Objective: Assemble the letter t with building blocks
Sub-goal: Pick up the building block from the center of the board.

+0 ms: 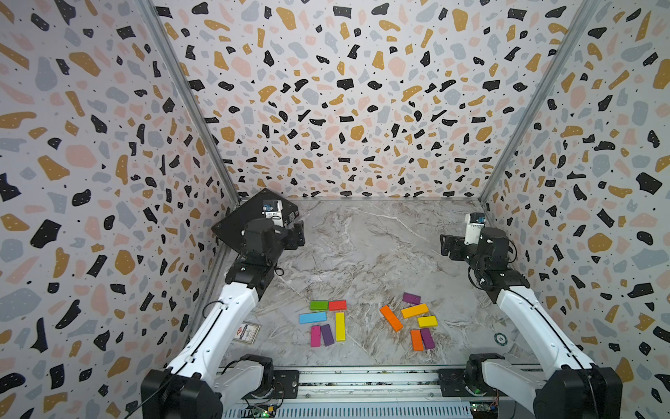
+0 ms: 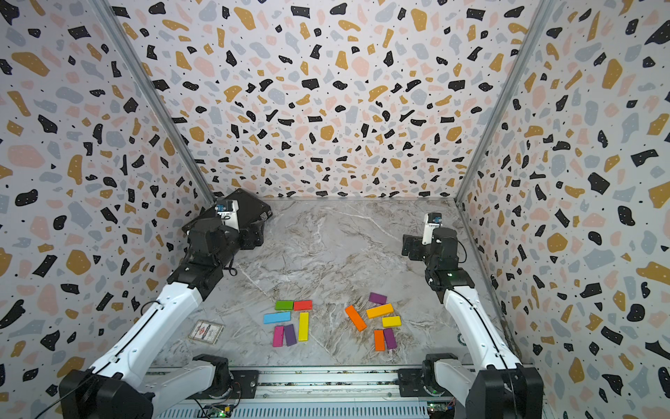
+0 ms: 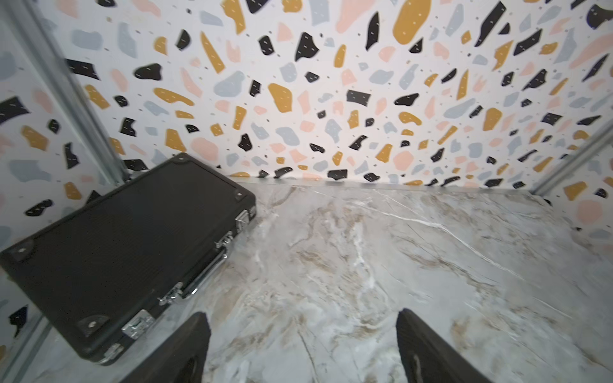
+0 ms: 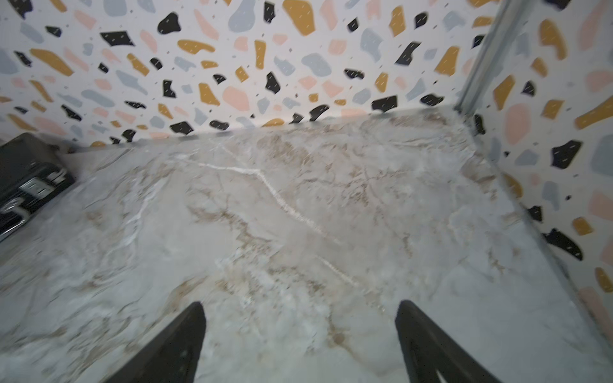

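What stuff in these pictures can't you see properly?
- black case: shut, so its inside is hidden; the left arm covers part of it in both top views.
- small card: print too small to read in both top views.
- round token: partly behind the right arm in a top view.
- building blocks: outside both wrist views.
- marble table: blurred in the right wrist view.

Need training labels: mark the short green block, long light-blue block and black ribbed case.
short green block [image 1: 318, 305], a top view, top face
long light-blue block [image 1: 312, 317], a top view, top face
black ribbed case [image 3: 126, 245], left wrist view, lid
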Robot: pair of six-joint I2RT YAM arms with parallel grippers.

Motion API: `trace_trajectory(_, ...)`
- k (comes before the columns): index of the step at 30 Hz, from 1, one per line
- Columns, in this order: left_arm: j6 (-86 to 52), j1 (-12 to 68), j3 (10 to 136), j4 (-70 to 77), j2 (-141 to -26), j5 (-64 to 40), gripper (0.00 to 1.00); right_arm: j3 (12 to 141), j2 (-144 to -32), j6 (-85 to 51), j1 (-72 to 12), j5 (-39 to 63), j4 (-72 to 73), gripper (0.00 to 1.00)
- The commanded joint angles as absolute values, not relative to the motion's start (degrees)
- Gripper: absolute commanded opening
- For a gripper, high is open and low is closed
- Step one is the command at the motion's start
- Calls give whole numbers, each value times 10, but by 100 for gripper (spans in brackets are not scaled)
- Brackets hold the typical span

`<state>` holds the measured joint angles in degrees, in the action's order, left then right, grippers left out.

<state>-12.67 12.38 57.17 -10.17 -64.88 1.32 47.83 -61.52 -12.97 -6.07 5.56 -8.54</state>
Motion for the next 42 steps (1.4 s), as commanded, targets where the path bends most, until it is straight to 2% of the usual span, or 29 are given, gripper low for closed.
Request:
trace_trajectory(1, -159, 152, 668, -410, -685, 21, 88, 528, -591, -168, -102, 130, -289, 91)
trace_trajectory(6, -140, 214, 727, -600, -721, 21, 88, 520, -551, -215, -231, 146, -321, 92)
trace_trajectory(9, -154, 258, 723, -660, -728, 49, 85, 489, -528, -256, -306, 134, -302, 92)
trace_trajectory(13, -174, 288, 696, -679, -733, 44, 84, 464, -530, -300, -414, 102, -259, 92)
trace_trajectory(16, -187, 298, 660, -654, -726, 22, 84, 474, -565, -302, -505, 40, -261, 92)
trace_trajectory(20, -208, 308, 626, -604, -722, 16, 87, 459, -600, -311, -584, -7, -214, 92)
trace_trajectory(26, -239, 311, 588, -577, -725, -2, 87, 432, -623, -331, -630, -1, -157, 92)
trace_trajectory(30, -282, 323, 557, -597, -736, 0, 86, 434, -637, -334, -642, 2, -157, 92)
trace_trajectory(35, -323, 358, 529, -558, -740, -4, 88, 419, -637, -345, -649, 6, -133, 92)
trace_trajectory(42, -357, 362, 484, -518, -731, 3, 89, 413, -643, -338, -651, 12, -135, 93)
